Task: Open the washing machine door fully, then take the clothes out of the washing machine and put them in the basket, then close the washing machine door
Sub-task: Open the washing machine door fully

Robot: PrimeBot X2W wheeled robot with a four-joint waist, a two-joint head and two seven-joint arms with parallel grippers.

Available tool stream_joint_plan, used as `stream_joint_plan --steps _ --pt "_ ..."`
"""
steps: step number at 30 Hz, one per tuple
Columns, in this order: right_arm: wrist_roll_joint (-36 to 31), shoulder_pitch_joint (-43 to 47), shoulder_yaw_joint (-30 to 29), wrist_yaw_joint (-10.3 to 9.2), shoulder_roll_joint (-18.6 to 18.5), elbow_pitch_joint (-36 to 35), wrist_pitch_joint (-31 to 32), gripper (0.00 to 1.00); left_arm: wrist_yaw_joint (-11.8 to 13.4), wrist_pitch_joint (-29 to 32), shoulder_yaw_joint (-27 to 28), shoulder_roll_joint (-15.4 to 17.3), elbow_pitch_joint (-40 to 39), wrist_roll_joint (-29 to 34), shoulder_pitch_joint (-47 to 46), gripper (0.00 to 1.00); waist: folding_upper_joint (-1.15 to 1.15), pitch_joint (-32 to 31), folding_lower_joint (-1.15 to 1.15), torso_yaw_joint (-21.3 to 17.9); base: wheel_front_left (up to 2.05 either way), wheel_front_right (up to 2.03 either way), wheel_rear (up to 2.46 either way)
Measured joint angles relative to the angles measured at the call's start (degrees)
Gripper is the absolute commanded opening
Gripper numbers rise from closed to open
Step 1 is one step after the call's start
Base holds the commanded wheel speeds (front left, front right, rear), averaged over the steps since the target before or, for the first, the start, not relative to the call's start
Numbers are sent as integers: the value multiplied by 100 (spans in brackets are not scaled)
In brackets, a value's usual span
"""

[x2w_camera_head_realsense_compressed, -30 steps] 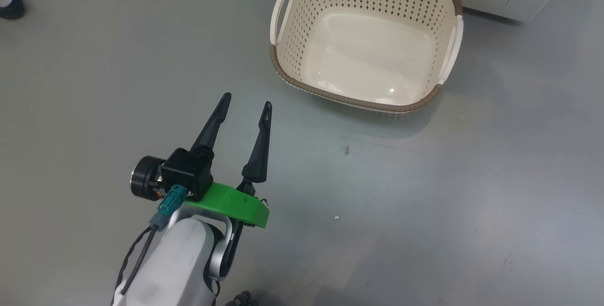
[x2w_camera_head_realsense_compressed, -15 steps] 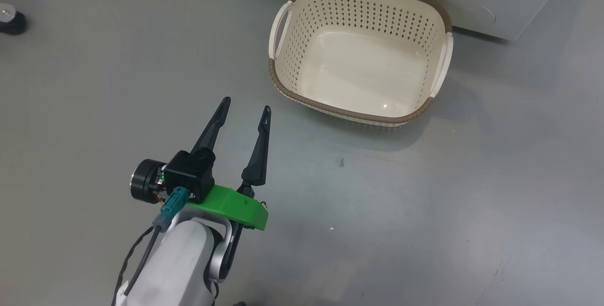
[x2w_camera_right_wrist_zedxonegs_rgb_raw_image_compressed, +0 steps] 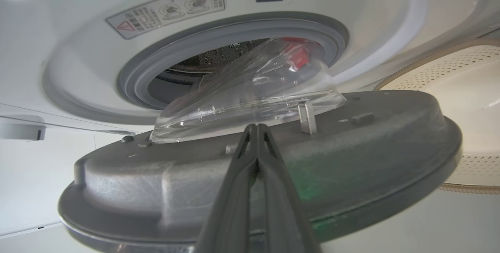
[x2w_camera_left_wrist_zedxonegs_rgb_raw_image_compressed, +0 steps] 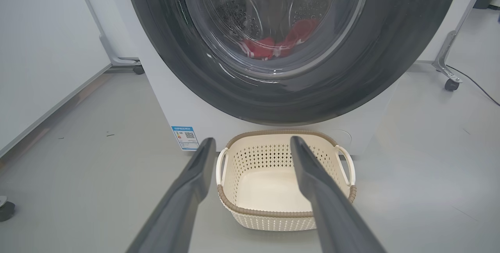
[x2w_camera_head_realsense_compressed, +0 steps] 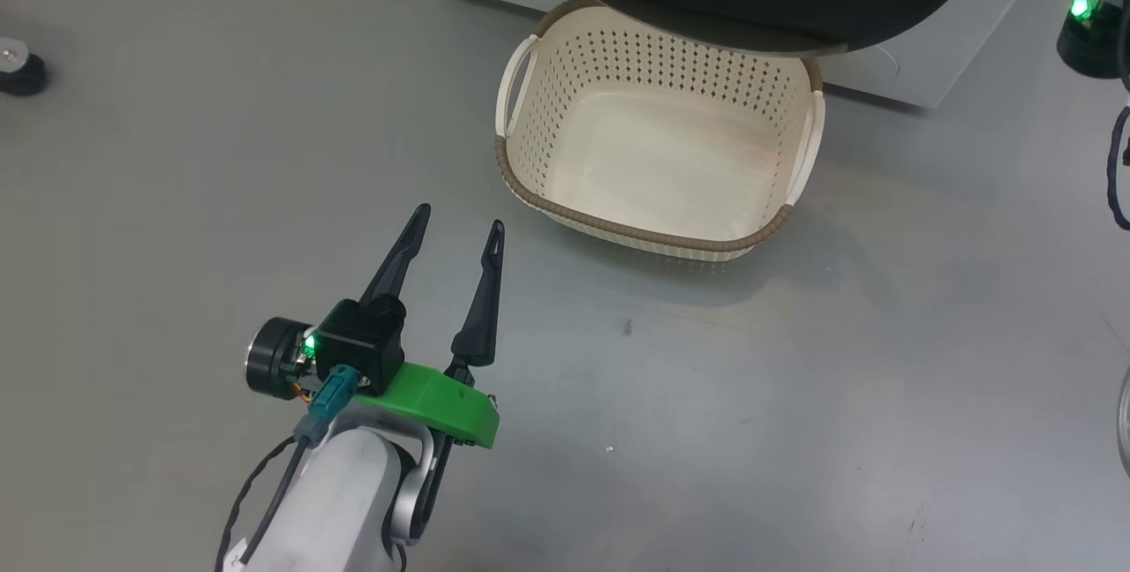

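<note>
Smooth grey floor (x2w_camera_head_realsense_compressed: 794, 378) bearing the laundry things

The basket (x2w_camera_head_realsense_compressed: 636, 235) is sitting on it just in front of the washing machine (x2w_camera_head_realsense_compressed: 918, 69), which is standing behind; a small black foot (x2w_camera_head_realsense_compressed: 18, 69) is resting well apart at the left; a white speck (x2w_camera_head_realsense_compressed: 609, 447) is lying nearer.

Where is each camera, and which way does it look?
Head: up high, looking down at the cream perforated plastic basket on grey floor; open left gripper shows.
Left wrist: low, facing the round black-rimmed glass washing machine door; its two dark fingers show.
Right wrist: behind that door, facing its matte inner side; shut right gripper shows.
All three share the basket.
</note>
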Motion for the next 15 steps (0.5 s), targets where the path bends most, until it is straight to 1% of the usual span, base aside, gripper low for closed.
stream_joint_plan --steps 5,15 --pt "85 159 -8 0 89 5 154 0 0 0 5 1 49 59 75 100 0 -119 0 -37 0 0 0" --pt "126 352 9 0 154 13 348 0 0 0 20 4 73 93 164 100 0 -299 0 -103 0 0 0"
